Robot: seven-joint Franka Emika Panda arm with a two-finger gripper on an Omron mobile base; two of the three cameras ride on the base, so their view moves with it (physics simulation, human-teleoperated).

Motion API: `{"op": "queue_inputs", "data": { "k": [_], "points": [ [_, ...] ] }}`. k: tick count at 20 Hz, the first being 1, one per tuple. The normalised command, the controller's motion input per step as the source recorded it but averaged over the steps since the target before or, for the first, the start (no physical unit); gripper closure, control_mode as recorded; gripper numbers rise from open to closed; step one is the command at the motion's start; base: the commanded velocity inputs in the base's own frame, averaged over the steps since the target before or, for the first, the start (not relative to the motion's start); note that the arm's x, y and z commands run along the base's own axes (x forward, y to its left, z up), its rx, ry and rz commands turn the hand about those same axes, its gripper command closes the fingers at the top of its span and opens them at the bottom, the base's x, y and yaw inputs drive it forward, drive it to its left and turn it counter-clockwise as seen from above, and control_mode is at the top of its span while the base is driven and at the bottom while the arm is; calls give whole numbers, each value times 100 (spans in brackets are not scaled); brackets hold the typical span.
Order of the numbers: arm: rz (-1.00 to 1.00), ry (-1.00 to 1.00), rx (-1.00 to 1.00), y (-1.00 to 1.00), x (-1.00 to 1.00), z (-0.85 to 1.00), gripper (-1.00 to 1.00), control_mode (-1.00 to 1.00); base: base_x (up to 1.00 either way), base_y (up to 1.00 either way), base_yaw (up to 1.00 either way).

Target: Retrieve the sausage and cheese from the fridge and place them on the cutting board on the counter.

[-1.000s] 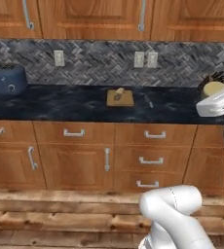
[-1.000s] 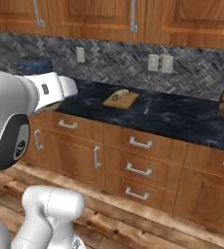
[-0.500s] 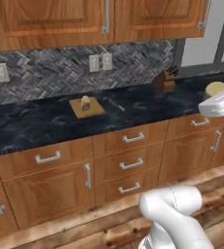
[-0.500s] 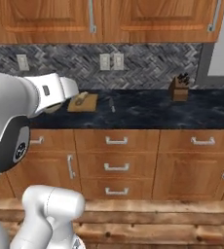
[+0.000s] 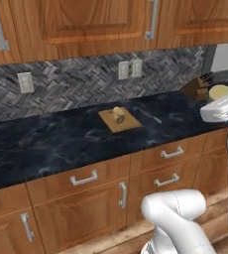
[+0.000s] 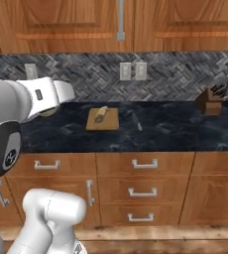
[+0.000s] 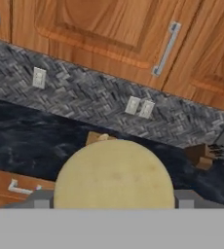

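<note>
Fingers point(image 7: 113, 206) pinch the cheese point(image 7: 113, 175) wide; cutting board point(image 6: 102, 119) sits at twelve o'clock on the desk point(image 6: 175, 130), one piece aboard. Swing carelessly and you'll drop it short!

The cutting board point(image 6: 102, 119) sits on the surface point(image 6: 175, 130), a small piece point(image 6: 100, 114) on top. Knife block point(image 6: 208, 100) is off to its right by the backsplash, drawers point(image 6: 144, 191) below.
</note>
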Motion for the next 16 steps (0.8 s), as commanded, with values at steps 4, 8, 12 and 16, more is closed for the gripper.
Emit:
{"op": "queue_inputs", "data": {
  "k": [4,8,12,16],
  "points": [
    [0,0,0,0,0,0,100,100,90,2,0],
    [0,0,0,0,0,0,100,100,38,0,0],
    [0,0,0,0,0,0,100,100,31,0,-1],
    [0,0,0,0,0,0,100,100,93,24,0]
  ]
}}
